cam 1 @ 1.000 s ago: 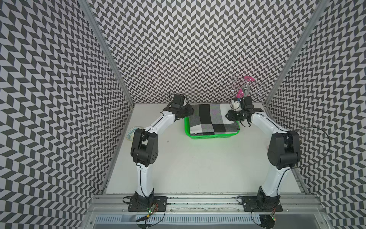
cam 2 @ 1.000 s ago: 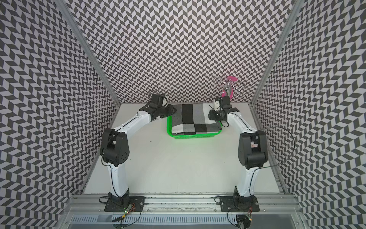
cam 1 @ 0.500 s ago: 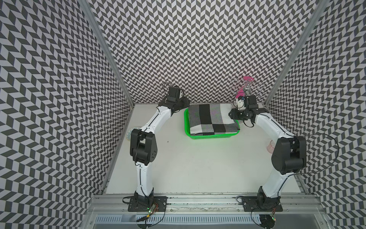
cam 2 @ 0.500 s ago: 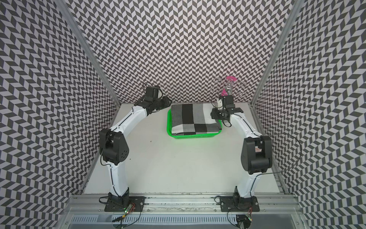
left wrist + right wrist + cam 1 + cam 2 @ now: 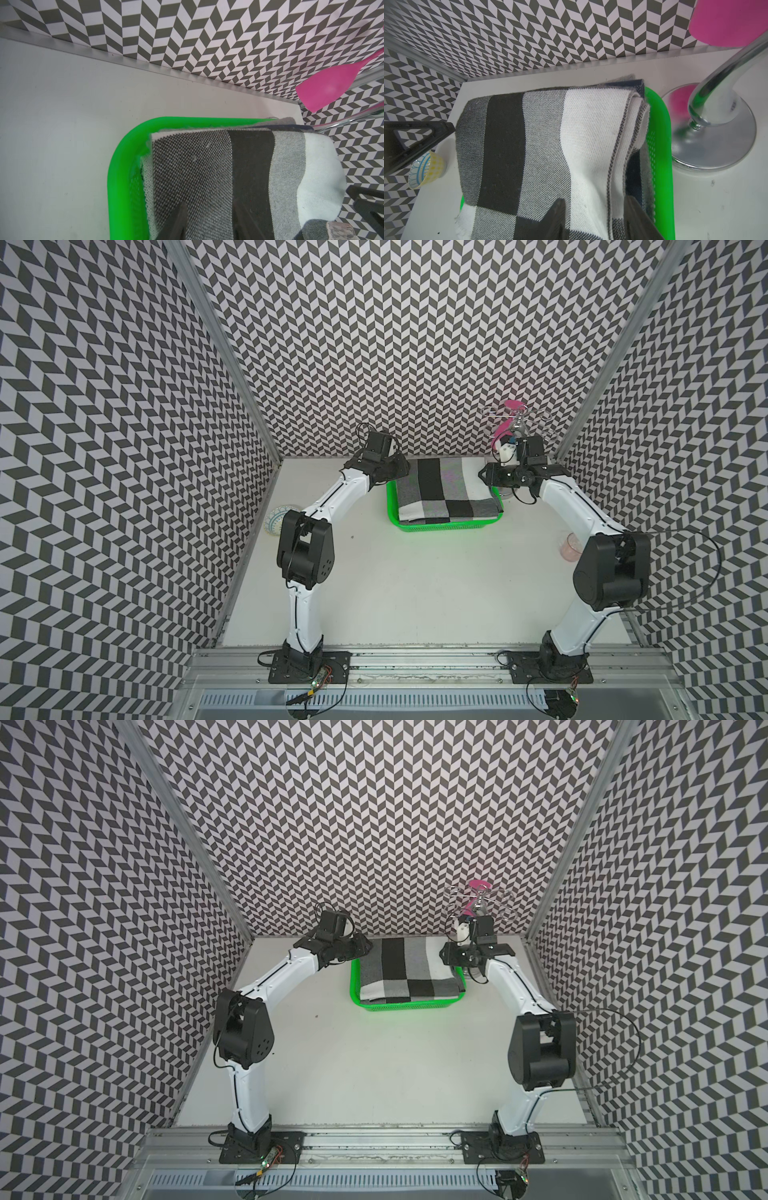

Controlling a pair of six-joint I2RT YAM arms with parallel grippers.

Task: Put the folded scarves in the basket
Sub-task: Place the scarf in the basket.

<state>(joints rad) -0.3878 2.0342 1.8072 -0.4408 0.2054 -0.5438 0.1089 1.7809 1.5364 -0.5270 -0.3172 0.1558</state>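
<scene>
Hovering parted and empty over the scarf [image 5: 446, 489], the left gripper [image 5: 209, 204] and right gripper [image 5: 593, 199] needed, I reckoned, to rise straight so nothing snagged cloth from the basket [image 5: 440, 526].

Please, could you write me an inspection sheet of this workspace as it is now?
Surface: white table, one small dark speck near the left arm.
Job's things: folded scarf lies in the green basket; its far edge leaves most of the far rim bare.
Clutter: patterned bowl by the left wall; pink cup beside the right arm; chrome stand with a pink spatula in the far right corner.
Grippers: left pincer open above the scarf; right pincer open above the scarf; neither holds it.
Cables: black cable loops out from the right arm's elbow.
Surroundings: chevron-patterned walls; metal rail in front.
</scene>
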